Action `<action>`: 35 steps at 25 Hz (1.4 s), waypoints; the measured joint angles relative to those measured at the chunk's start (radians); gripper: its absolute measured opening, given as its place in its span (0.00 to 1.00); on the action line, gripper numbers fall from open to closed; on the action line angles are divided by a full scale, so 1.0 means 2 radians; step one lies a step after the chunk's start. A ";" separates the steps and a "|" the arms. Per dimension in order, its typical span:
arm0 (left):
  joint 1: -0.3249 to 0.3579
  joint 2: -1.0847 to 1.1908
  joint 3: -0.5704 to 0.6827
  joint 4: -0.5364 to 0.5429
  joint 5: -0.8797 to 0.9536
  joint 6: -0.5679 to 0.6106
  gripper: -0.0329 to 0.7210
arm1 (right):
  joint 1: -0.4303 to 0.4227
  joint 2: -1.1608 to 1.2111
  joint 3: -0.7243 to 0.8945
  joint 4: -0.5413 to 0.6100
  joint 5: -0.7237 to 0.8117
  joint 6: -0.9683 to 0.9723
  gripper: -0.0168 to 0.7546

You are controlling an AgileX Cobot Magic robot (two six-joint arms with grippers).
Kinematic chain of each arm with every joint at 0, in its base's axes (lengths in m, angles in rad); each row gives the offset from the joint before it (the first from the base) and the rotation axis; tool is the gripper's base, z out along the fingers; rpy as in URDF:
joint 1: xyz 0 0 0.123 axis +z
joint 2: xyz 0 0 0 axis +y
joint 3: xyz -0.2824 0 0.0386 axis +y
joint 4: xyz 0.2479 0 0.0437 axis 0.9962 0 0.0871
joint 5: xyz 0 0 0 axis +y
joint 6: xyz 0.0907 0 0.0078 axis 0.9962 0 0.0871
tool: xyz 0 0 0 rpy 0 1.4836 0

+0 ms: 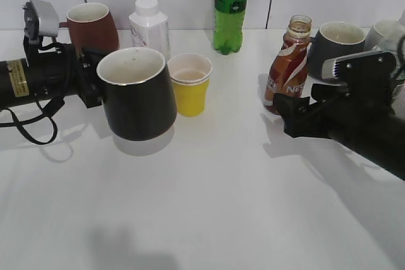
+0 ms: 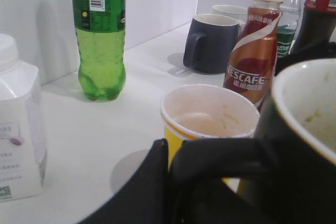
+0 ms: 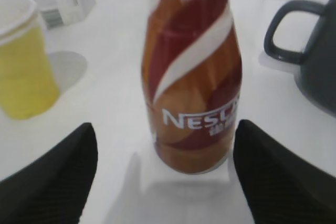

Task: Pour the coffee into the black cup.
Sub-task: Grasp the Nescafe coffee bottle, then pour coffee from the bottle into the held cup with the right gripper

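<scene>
1. The left gripper (image 1: 95, 83) has the black cup (image 1: 138, 93) by its handle, clamped from the left side. In the left wrist view the dark fingers (image 2: 157, 182) close around the loop of the handle (image 2: 220, 156).
2. The cup hangs lifted off the table (image 1: 209, 188); its shadow sits on the white surface just below and apart from the base. It tilts a little, mouth up, and the inside is whitish with a few specks.
3. The coffee bottle (image 1: 289, 64) stands upright on the table, right of centre, with no cap on. From here I cannot tell how full it is.
4. The right gripper (image 1: 288, 109) is spread wide, one finger (image 3: 52, 182) on each side of the bottle near its base, neither one touching it in the right wrist view. The bottle (image 3: 193, 77) stands between them, label facing the camera.
5. A yellow cup (image 1: 190, 83) stands just right of the black cup, between it and the bottle.
6. Along the back wall: a maroon mug (image 1: 92, 26) behind the left arm, a white bottle (image 1: 149, 26), and a green bottle (image 1: 231, 7).
7. A grey mug (image 1: 338, 45) stands just right of the coffee bottle, handle towards it.
</scene>
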 joint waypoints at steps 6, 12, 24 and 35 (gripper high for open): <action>0.000 0.000 0.000 0.000 0.000 0.000 0.09 | 0.000 0.044 -0.040 0.036 -0.004 -0.021 0.84; 0.000 0.000 0.000 0.000 0.000 0.000 0.09 | 0.000 0.090 -0.085 0.038 -0.005 -0.027 0.84; 0.000 0.000 0.000 0.000 0.000 0.000 0.09 | 0.000 0.120 -0.118 0.038 -0.012 -0.029 0.72; 0.000 0.000 0.000 0.000 0.000 0.000 0.09 | 0.000 0.122 -0.118 0.038 -0.031 -0.029 0.72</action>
